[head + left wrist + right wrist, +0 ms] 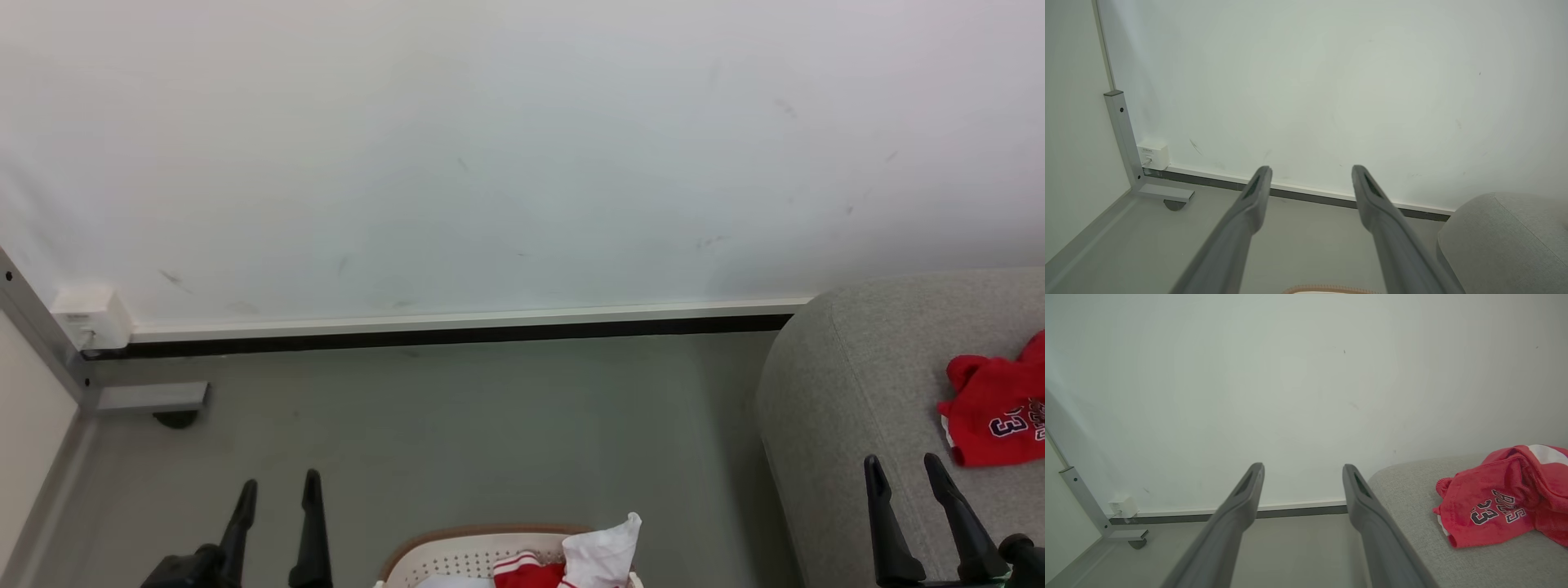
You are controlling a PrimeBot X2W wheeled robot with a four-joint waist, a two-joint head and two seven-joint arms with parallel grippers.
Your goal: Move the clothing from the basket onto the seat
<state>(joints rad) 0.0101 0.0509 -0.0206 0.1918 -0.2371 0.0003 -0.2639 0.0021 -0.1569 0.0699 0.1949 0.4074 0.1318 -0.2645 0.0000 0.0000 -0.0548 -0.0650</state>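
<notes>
Both arms are free: your left end effector (280,482) and right end effector (903,461) stand spread, holding nothing. One red jersey (992,416) lies on the seat (857,384); more red and white clothing (531,569) sits in the basket (482,535), low between the arms. You look to be between trips. Next, I'd say, reach down into the basket and pinch a fold.

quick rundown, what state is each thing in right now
left gripper: open, empty
right gripper: open, empty
basket: upright, not yet emptied
clothes: bunched in the basket, red and white
jersey: crumpled, lying on the sofa
</notes>
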